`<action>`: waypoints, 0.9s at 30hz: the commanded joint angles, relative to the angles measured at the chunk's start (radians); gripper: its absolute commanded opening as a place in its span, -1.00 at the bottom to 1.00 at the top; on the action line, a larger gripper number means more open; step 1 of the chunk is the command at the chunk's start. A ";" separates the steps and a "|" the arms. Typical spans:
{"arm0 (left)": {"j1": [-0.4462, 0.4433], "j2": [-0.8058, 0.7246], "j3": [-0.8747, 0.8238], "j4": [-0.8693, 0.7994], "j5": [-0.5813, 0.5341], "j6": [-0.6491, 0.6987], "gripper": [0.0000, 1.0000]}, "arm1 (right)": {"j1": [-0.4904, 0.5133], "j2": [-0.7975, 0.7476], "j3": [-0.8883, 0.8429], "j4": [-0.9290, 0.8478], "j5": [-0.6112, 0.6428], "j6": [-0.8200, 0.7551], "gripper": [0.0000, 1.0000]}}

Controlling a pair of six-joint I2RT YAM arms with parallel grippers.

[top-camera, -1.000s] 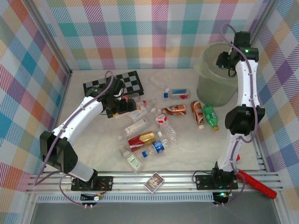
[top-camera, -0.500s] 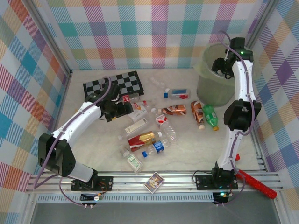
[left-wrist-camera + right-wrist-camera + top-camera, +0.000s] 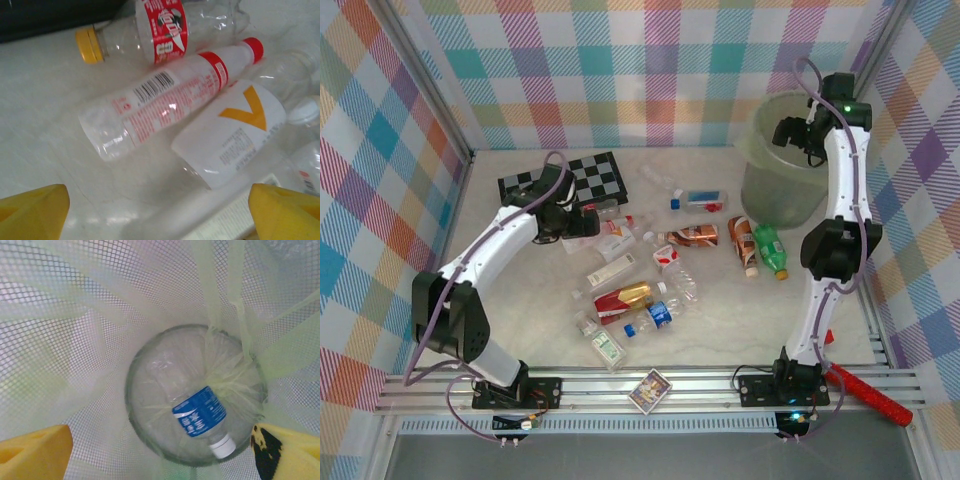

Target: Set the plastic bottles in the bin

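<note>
While the small card box (image 3: 650,389) lies flat by the front rail, the plastic bottles (image 3: 625,297) are scattered further in on the pale table (image 3: 720,335), all on their sides. A green bottle (image 3: 772,250) and a brown bottle (image 3: 743,240) lie side by side near the foot of the bin (image 3: 760,190).

Beyond the middle of the heap, the left gripper (image 3: 595,224) hangs low over the bottles at the near edge of the chequered board (image 3: 585,175). In its wrist view its yellow fingers (image 3: 35,210) are spread wide with nothing between them. Just ahead of them lie a red-capped bottle (image 3: 165,97), a white-labelled bottle (image 3: 232,132) touching it, and a yellow-capped bottle (image 3: 160,25) beyond.

At the far right, the right gripper (image 3: 786,130) is poised over the mouth of the bin. From above its fingers are too small to read, but the wrist camera shows them parted and empty. That camera looks straight down the lined mesh wall (image 3: 75,315) at what seems to be a single blue-labelled bottle (image 3: 200,417) on the bottom.
</note>
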 commanded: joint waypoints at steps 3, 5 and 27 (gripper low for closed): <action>0.030 0.099 0.046 0.059 -0.048 0.137 0.82 | -0.017 -0.161 -0.027 -0.049 -0.089 0.036 0.85; 0.033 0.127 0.046 0.075 -0.033 0.143 0.82 | -0.018 -0.215 -0.060 -0.050 -0.134 0.044 0.85; 0.043 0.330 0.088 0.051 0.049 0.294 0.85 | -0.016 -0.533 -0.542 0.093 -0.293 0.075 0.85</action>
